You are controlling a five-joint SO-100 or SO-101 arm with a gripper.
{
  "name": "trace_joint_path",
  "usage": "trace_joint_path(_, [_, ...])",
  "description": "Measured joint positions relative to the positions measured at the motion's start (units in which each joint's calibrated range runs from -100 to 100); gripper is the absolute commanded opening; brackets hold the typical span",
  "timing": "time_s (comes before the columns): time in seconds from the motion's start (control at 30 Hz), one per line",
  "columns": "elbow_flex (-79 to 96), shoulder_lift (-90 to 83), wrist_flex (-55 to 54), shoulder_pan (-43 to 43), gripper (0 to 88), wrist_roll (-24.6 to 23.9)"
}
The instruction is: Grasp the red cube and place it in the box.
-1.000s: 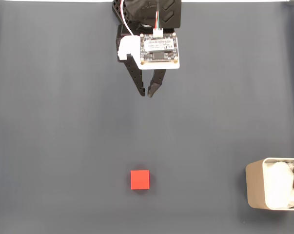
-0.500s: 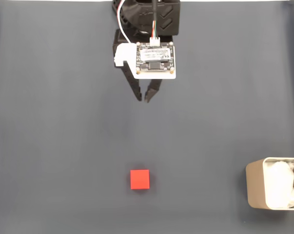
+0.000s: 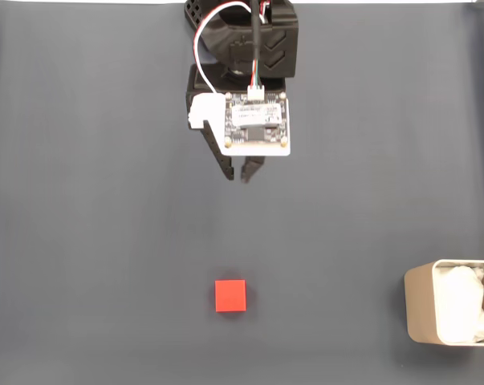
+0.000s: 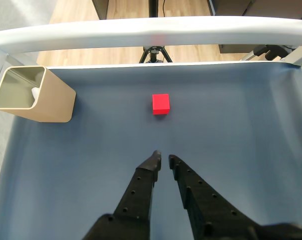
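Note:
The red cube (image 3: 230,295) lies on the dark grey mat, low in the fixed view and a little left of centre. In the wrist view the red cube (image 4: 161,103) sits straight ahead of the fingertips, well apart from them. My gripper (image 3: 237,176) hangs above the mat, far up from the cube in the fixed view. Its black fingers stand almost together, with only a narrow slit and nothing between them (image 4: 164,157). The beige box (image 3: 418,309) stands at the lower right edge with white padding (image 3: 462,305) inside. In the wrist view the box (image 4: 50,100) is at the upper left.
The mat's raised white rim (image 4: 156,31) runs across the far side in the wrist view, with a tripod (image 4: 153,52) and wooden floor beyond it. Bare mat lies between the gripper and the cube and between the cube and the box.
The gripper has moved downward in the fixed view, toward the cube. Cube and box have not moved.

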Motion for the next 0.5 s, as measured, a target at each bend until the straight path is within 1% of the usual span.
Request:
trace_joint_path(0.23, [-1.72,4.34,-3.66,0.82,10.4,1.51])
trace_joint_path(0.5, [-2.44,9.64,-7.96,2.45,15.6,2.00])
